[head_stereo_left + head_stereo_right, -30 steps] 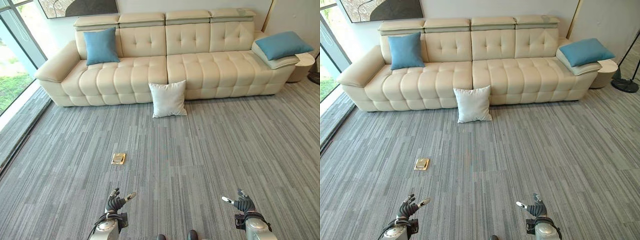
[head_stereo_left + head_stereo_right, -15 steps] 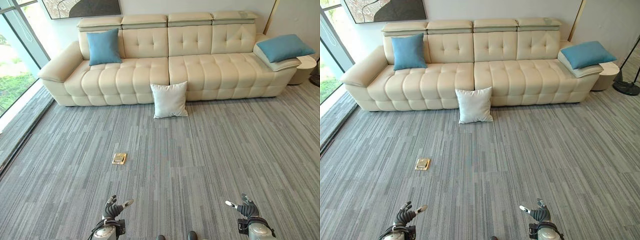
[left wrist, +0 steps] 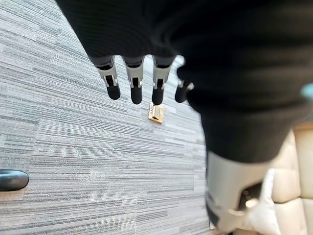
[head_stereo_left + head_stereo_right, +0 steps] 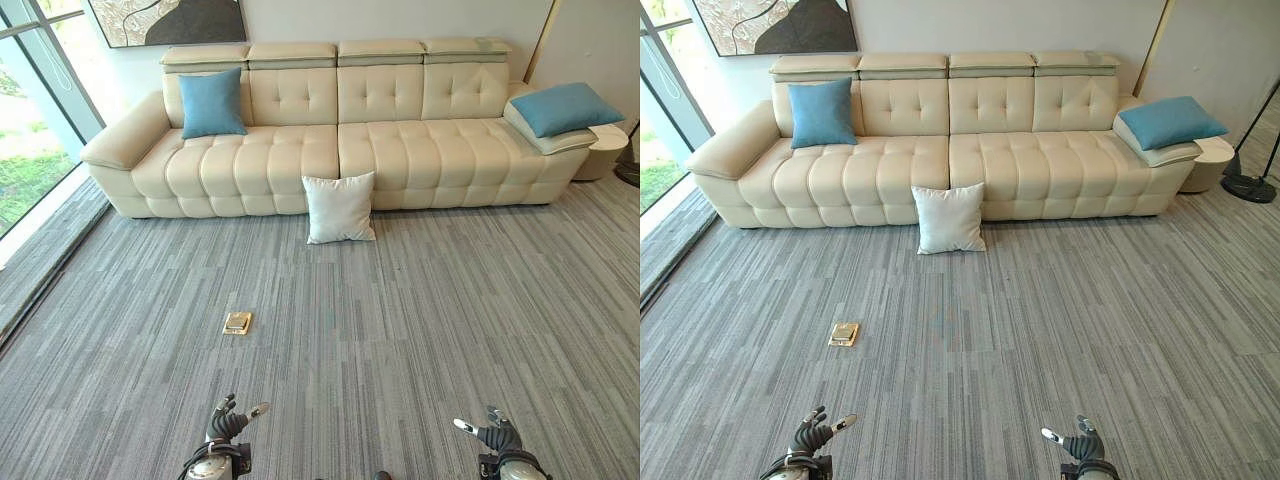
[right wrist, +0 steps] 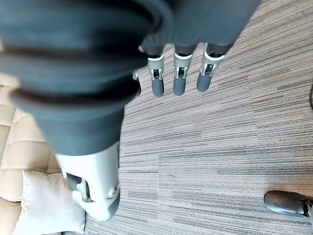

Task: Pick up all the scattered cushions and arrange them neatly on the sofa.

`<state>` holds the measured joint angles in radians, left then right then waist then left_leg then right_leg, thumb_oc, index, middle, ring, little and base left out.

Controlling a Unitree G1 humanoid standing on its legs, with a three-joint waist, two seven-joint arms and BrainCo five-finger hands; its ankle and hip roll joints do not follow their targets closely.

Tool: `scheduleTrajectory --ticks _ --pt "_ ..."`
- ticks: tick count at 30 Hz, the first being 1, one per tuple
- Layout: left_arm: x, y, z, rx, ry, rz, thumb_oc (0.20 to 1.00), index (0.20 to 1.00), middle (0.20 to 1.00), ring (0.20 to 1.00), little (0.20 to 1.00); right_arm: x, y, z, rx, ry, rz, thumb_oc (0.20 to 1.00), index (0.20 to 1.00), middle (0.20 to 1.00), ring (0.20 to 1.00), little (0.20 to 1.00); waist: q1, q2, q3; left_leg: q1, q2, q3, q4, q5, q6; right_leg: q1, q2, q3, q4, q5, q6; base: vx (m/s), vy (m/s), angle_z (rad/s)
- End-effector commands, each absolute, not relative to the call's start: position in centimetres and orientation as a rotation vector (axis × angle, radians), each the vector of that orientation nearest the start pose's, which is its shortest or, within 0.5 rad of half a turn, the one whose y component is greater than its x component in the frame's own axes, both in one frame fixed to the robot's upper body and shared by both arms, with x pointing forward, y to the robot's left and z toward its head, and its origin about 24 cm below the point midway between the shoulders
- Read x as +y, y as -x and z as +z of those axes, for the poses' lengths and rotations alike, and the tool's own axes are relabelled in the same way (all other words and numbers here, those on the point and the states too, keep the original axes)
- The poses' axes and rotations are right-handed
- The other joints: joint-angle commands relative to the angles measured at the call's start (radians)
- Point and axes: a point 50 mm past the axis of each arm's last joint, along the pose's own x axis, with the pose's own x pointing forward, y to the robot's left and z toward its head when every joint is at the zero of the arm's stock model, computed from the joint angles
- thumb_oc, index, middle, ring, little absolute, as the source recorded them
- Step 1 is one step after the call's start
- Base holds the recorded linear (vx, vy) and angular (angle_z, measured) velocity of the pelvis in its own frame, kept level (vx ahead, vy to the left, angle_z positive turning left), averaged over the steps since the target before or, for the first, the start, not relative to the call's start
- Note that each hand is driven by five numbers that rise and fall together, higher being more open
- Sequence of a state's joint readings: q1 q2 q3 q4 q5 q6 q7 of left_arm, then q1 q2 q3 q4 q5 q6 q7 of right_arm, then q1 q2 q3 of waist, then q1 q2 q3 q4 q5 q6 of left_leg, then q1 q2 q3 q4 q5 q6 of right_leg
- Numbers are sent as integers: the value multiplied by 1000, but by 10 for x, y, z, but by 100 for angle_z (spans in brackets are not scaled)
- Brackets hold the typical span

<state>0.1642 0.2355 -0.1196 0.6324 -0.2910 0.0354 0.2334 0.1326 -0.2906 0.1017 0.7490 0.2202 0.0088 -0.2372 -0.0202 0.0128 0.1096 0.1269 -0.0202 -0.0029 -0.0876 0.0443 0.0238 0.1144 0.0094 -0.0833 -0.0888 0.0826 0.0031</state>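
Against the far wall stands the cream sofa [image 4: 340,130], with 1 blue cushion [image 4: 211,103] upright at its left end and another blue cushion [image 4: 565,108] flat on its right armrest, while the white cushion [image 4: 339,208] sits on the grey carpet [image 4: 400,320], leaning on the sofa front at the middle. Well short of it, the left hand [image 4: 229,424] and right hand [image 4: 494,436] hang low with fingers loosely apart, holding nothing. To do this step well, I judge the robot should walk straight to the white cushion, then take it by both side edges.
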Motion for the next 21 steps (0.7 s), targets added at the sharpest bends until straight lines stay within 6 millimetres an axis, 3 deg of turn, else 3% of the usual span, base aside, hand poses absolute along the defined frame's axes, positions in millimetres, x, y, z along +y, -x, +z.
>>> scheduleTrajectory --ticks 1,21 --pt "223 -159 -108 764 -170 249 1000 1000 1000 1000 1000 -251 -149 -114 816 183 -363 1000 1000 1000 1000 1000 1 -14 18 8 -14 12 0 -85 -35 35 -3 -6 2 -166 45 0 0 0" --pt "229 -161 -105 750 -129 309 1000 1000 1000 1000 1000 -251 -159 -107 777 182 -353 1000 1000 1000 1000 1000 -3 -20 67 -79 -9 4 0 -57 -36 -49 -2 -20 2 -148 45 1 -3 3"
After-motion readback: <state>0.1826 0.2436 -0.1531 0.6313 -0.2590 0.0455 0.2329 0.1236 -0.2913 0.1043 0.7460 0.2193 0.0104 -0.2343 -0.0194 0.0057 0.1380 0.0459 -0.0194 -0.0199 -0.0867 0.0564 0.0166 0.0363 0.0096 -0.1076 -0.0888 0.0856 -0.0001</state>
